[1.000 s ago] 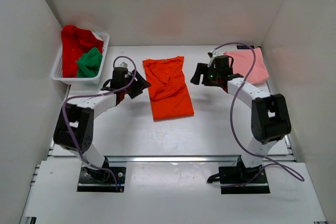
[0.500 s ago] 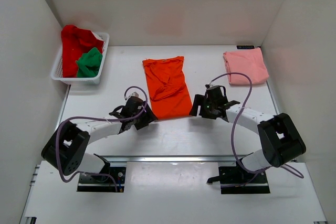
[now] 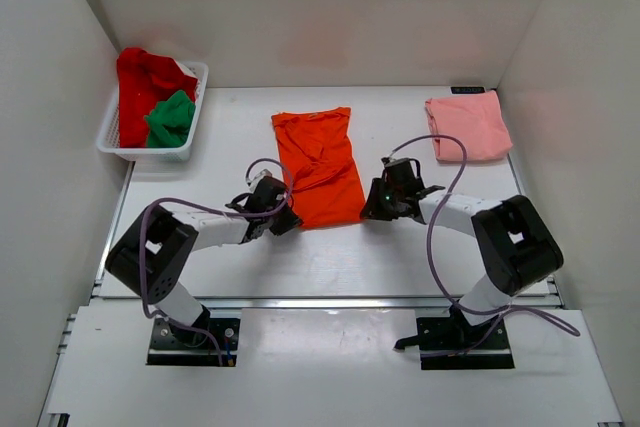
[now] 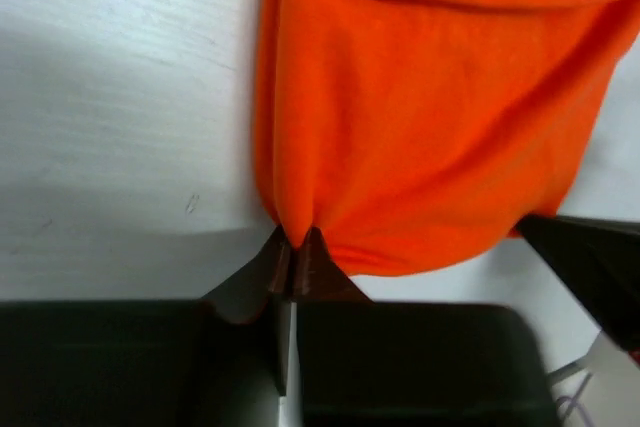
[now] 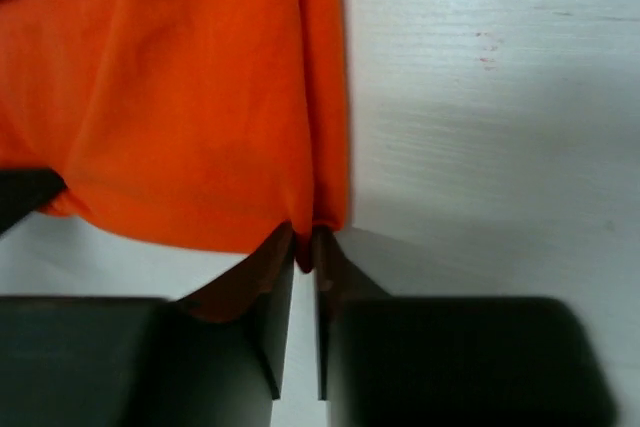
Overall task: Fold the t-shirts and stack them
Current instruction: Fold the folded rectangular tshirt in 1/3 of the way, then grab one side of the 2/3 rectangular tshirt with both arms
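The orange t-shirt (image 3: 320, 167) lies folded lengthwise mid-table, its hem towards me. My left gripper (image 3: 288, 219) is shut on the near left corner of that hem; the left wrist view shows the orange t-shirt (image 4: 430, 117) pinched between the fingertips (image 4: 313, 265) of the left gripper (image 4: 293, 247). My right gripper (image 3: 366, 209) is shut on the near right corner, where the orange t-shirt (image 5: 180, 97) runs into the right gripper (image 5: 307, 247). A pink t-shirt (image 3: 467, 127) lies folded at the back right. A red t-shirt (image 3: 143, 79) and a green t-shirt (image 3: 170, 118) sit in the basket.
The white slotted basket (image 3: 128, 146) stands at the back left against the white wall. White walls close the table on the left, back and right. A metal rail runs along the near edge by the arm bases.
Both arms swung from beside the shirt's upper part down to its near hem. Both grippers went from open to shut on the hem corners.
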Tool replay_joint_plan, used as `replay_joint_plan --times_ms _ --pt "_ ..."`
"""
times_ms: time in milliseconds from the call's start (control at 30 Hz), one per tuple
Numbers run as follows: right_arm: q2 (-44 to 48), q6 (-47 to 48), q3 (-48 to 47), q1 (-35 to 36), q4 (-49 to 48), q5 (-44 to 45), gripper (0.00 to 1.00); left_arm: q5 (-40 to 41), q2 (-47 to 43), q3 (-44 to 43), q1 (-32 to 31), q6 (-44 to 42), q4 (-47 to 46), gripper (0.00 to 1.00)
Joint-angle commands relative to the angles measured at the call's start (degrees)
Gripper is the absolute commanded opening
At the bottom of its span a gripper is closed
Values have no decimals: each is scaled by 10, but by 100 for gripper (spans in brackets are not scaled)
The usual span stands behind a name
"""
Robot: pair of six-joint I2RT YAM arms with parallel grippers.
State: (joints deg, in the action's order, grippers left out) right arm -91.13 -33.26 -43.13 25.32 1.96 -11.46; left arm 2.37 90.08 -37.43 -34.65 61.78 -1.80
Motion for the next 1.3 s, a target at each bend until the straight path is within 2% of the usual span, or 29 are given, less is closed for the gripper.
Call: replay_joint_plan --times_ms 0,33,167,233,300,367,600,767,867,1033,1200,1267 --pt "-29 9 -38 1 -9 -15 6 25 10 -30 9 -24 18 0" --pt "-33 19 -61 -3 4 -22 0 28 8 -49 15 -36 42 0" --pt "-25 64 -159 -12 93 -15 0 8 -26 -130 53 -67 124 0" --pt "11 70 -178 -8 124 -7 0 11 -59 -180 57 -92 166 0" --pt "40 69 -177 -12 138 -8 0 -2 -80 -188 56 -100 202 0" --pt "65 63 -159 -5 152 -13 0 -22 -101 -165 57 -98 205 0" --pt "167 32 -60 51 185 -22 0 -86 -212 7 28 -61 203 0" --pt "222 31 -34 65 211 -36 0 -107 -321 51 51 -50 245 0" --pt "226 48 -63 50 228 -51 0 -124 -345 31 74 -55 263 0" --pt "164 104 -166 14 249 -83 0 -160 -290 -41 114 -80 247 0" --pt "40 144 -285 -22 246 -105 0 -191 -144 -141 170 -109 205 3" --pt "-12 162 -365 -44 253 -112 0 -206 -92 -184 189 -110 183 5"
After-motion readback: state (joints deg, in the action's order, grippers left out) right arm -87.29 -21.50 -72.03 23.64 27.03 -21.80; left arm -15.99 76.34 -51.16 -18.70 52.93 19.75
